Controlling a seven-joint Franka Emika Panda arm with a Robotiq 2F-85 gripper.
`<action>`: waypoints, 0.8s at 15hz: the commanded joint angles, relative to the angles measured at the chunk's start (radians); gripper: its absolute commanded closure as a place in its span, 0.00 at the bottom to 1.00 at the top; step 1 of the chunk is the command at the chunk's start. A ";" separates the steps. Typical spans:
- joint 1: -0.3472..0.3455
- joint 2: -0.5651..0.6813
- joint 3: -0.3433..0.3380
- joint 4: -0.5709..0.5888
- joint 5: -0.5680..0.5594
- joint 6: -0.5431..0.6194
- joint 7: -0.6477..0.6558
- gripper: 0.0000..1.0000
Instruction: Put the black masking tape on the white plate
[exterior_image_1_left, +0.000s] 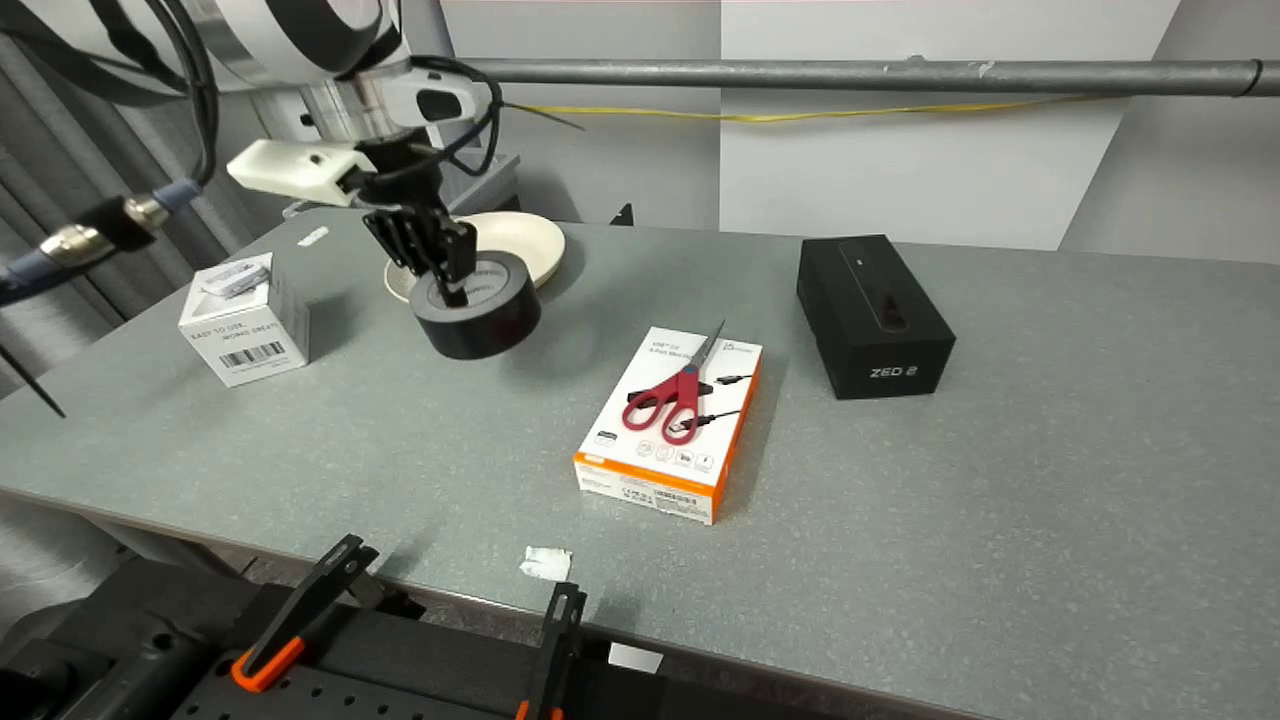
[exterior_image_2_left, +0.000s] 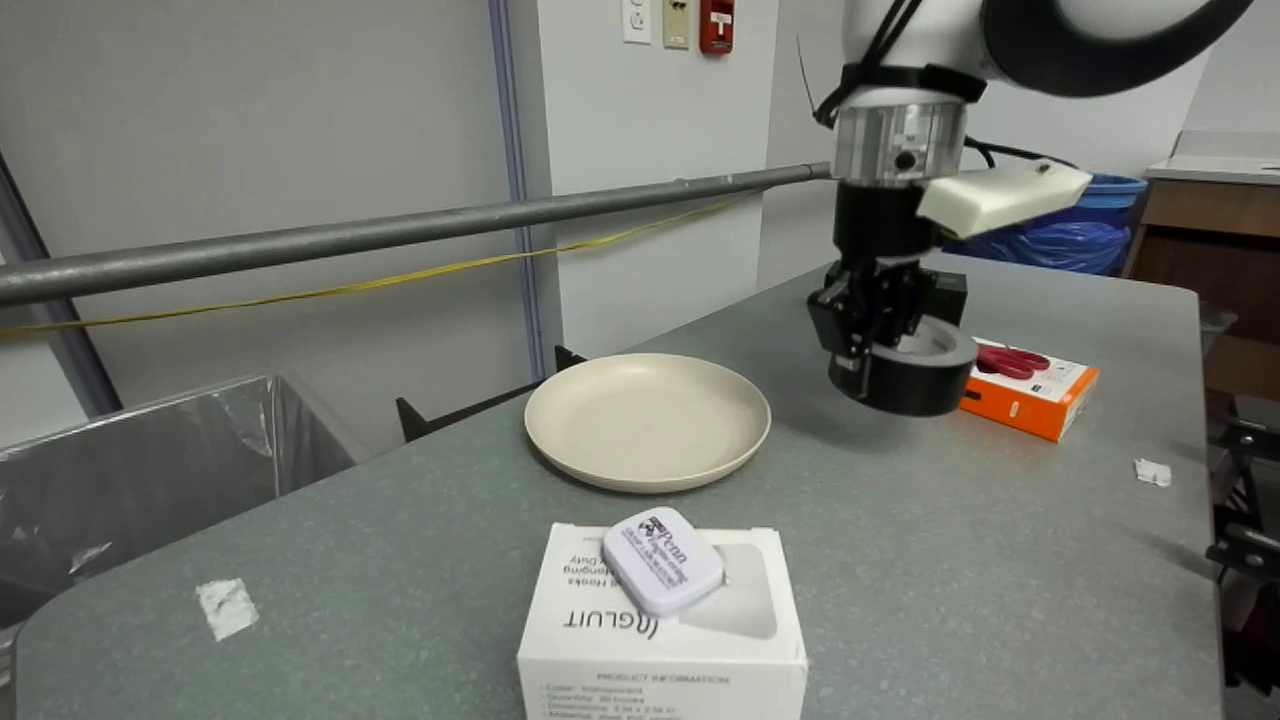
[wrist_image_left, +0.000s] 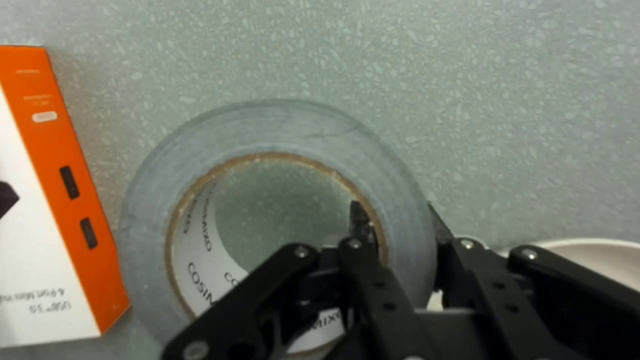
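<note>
The black masking tape (exterior_image_1_left: 487, 328) is a ring-shaped roll with a grey face, held above the table and apart from it. It also shows in an exterior view (exterior_image_2_left: 920, 385) and in the wrist view (wrist_image_left: 280, 125). My gripper (wrist_image_left: 397, 220) is shut on the roll's wall, one finger inside the hole and one outside. The gripper also shows in an exterior view (exterior_image_2_left: 875, 345). The white plate (exterior_image_2_left: 645, 415) lies on the table beside the held tape, near the table's edge. It is partly hidden behind the gripper and tape in an exterior view (exterior_image_1_left: 530, 240); only its rim (wrist_image_left: 600, 245) shows in the wrist view.
A white-orange box (exterior_image_1_left: 650, 460) with red scissors (exterior_image_1_left: 685, 385) on top lies beside the tape. A black box (exterior_image_1_left: 875, 315) stands farther off. A white box (exterior_image_2_left: 660, 640) with a small tin (exterior_image_2_left: 663, 562) stands near the plate. A pipe (exterior_image_2_left: 400, 228) runs behind the table.
</note>
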 joint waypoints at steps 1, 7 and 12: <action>0.006 -0.102 0.011 -0.004 0.032 -0.021 0.013 0.93; -0.003 -0.080 0.014 0.002 0.012 -0.005 0.002 0.74; -0.006 -0.009 0.021 0.134 0.069 -0.011 0.004 0.93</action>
